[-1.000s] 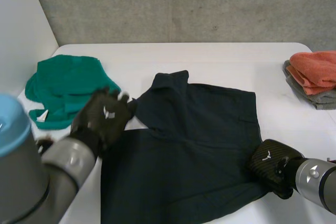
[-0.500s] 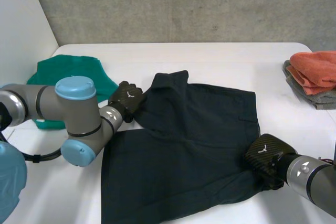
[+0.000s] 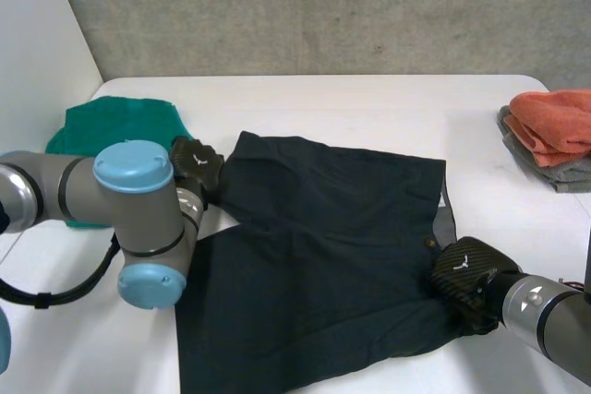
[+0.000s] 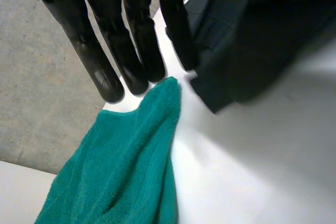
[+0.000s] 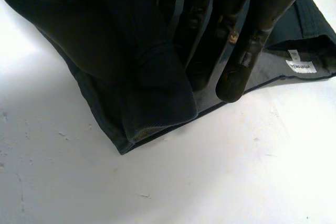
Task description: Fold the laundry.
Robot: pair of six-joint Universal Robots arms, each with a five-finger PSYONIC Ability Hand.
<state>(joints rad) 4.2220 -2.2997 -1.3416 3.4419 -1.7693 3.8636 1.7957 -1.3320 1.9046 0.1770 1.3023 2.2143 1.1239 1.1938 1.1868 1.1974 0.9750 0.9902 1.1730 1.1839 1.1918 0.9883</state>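
2 hands: left hand (image 3: 196, 161) pinching shorts (image 3: 323, 256), right hand (image 3: 466, 276) pinching them too.

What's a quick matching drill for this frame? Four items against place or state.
1. dark shorts
2. green towel
3. orange cloth
4. left hand

A. stacked on a grey cloth at the right edge of the table
B. fingers closed on the shorts' leg
C. spread out mid-table
D. bunched near the table's left edge

Pairs: 1-C, 2-D, 3-A, 4-B
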